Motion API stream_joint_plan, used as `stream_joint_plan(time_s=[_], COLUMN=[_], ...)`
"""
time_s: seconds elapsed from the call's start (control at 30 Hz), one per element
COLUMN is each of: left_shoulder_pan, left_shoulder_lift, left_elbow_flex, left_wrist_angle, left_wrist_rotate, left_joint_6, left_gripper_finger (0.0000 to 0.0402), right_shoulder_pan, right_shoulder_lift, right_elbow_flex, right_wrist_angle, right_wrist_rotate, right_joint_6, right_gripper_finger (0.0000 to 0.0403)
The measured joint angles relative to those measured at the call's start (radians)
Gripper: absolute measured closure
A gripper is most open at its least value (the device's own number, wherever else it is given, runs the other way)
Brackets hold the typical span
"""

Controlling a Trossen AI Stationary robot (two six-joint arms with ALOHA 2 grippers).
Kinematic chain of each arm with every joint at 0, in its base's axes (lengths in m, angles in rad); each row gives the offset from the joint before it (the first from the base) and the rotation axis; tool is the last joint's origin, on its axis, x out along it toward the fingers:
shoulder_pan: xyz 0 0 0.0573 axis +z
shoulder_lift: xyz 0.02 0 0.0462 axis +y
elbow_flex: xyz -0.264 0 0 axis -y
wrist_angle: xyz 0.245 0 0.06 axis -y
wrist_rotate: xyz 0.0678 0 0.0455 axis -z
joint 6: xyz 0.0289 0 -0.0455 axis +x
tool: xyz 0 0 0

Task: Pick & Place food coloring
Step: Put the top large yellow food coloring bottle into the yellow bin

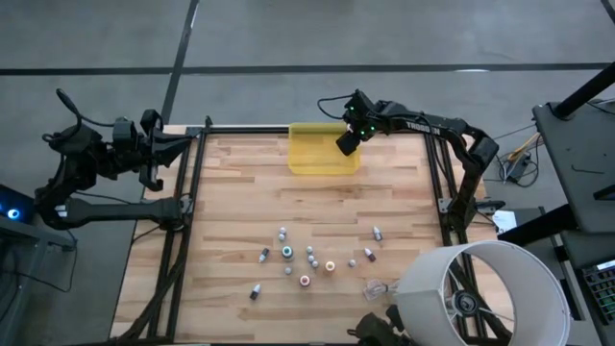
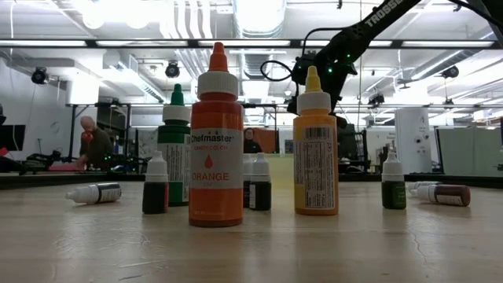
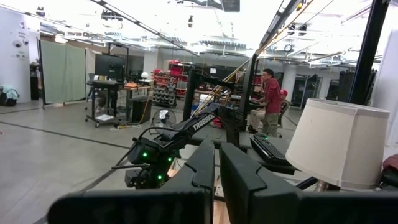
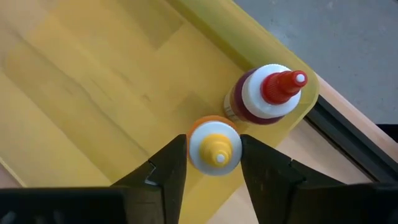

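My right gripper point(image 1: 346, 142) hangs over the translucent yellow tray point(image 1: 322, 159) at the table's far edge, pointing steeply down. In the right wrist view its open fingers flank a yellow-capped food coloring bottle point(image 4: 214, 146) that stands upright in the tray point(image 4: 93, 93), next to a red-capped bottle point(image 4: 267, 96) in the tray's corner. Several more food coloring bottles point(image 1: 307, 259) stand or lie on the near half of the table. My left gripper point(image 1: 184, 144) waits shut, raised above the far left corner. My right gripper has a finger point(image 4: 168, 168) close on each side of the yellow-capped bottle's white collar point(image 4: 198, 149), coming from above. I cannot tell whether the fingers touch it. The bottle stands upright on the tray floor.
A white lampshade point(image 1: 480, 293) stands at the near right corner, with a clear plastic scrap point(image 1: 380, 286) beside it. In the low view, tall orange point(image 2: 216, 141), yellow point(image 2: 316, 149) and green point(image 2: 174, 149) bottles stand among small ones. People show in the room behind.
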Motion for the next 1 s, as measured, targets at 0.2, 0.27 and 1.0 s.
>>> stream_joint_plan(time_s=[0.2,0.27,1.0], left_shoulder_pan=[0.000,0.000,0.000], left_shoulder_lift=[0.000,0.000,0.000], left_elbow_flex=[0.000,0.000,0.000], left_wrist_angle=[0.000,0.000,0.000], left_wrist_rotate=[0.000,0.000,0.000], left_joint_6=[0.000,0.000,0.000], left_gripper_finger=[0.0401,0.0401,0.0401], right_shoulder_pan=[0.001,0.001,-0.001], right_shoulder_lift=[-0.013,-0.022,-0.042], right_elbow_flex=[0.000,0.000,-0.001], right_wrist_angle=[0.000,0.000,0.000], right_wrist_rotate=[-0.001,-0.001,-0.001], right_joint_6=[0.000,0.000,-0.001], right_gripper_finger=[0.0275,0.0274,0.0247])
